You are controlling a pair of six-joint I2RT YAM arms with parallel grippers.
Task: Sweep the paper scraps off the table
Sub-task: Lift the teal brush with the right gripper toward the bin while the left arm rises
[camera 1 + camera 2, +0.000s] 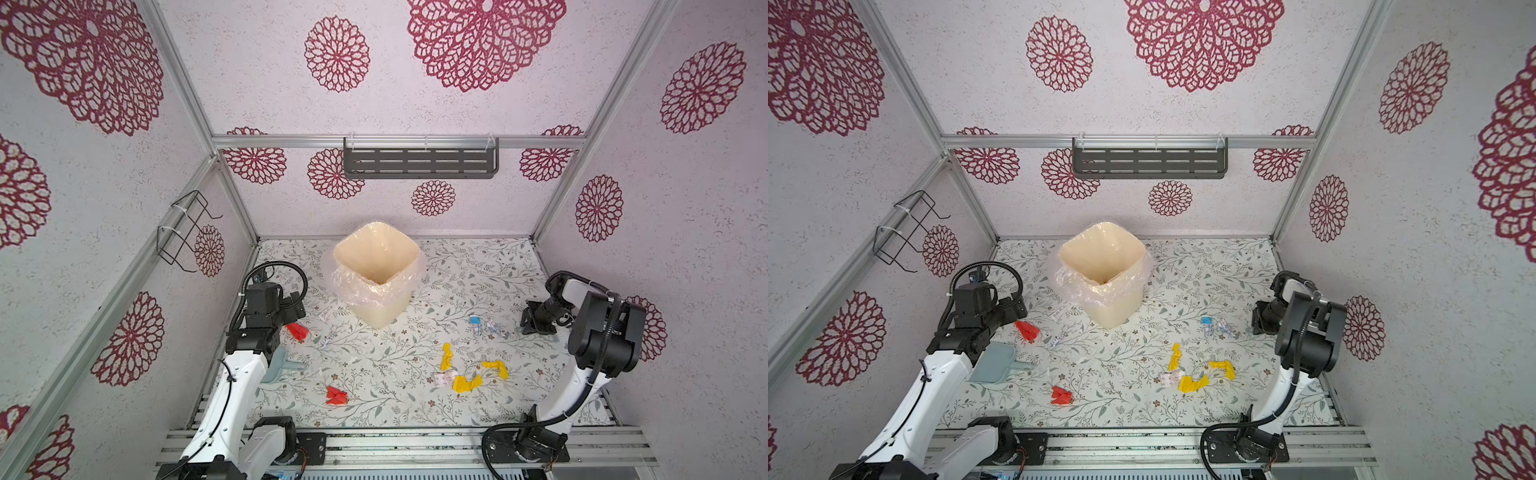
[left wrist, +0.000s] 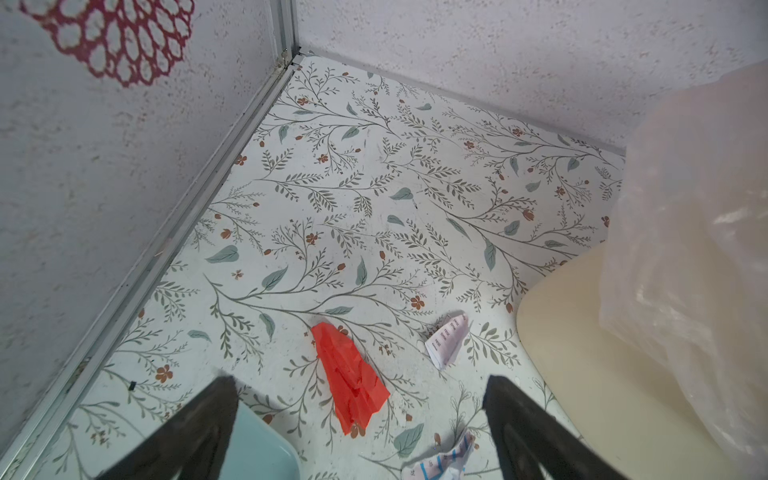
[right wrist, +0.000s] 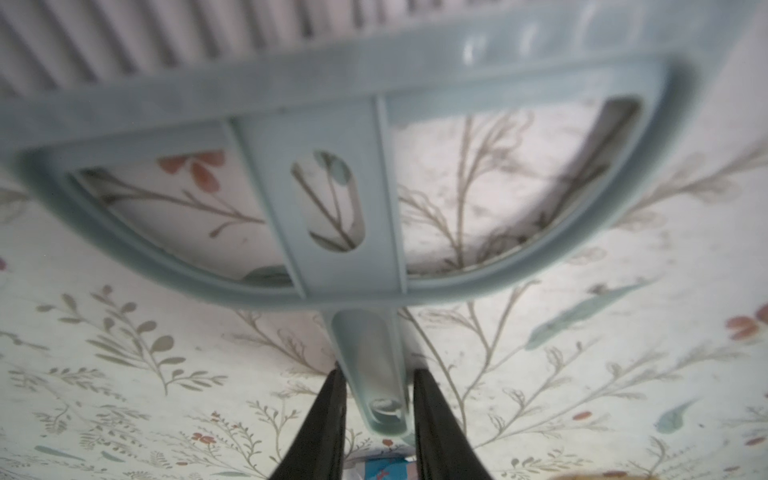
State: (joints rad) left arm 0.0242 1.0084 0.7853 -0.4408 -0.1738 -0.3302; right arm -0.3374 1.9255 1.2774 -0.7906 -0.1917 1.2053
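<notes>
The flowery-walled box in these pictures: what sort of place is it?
Likely a robot test booth, not a home: left arm and right arm mounted on a metal rail, wallpapered panels in aluminium framing, and paper scraps strewn beside a lined bin.

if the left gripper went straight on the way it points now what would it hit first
Probably the bare leafy-print white table beyond the crumpled bright red paper scrap, left of the bin. Depth is unclear, so the exact spot is uncertain.

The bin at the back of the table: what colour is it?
The bin is cream, lined with clear plastic; a top view shows it best.
</notes>
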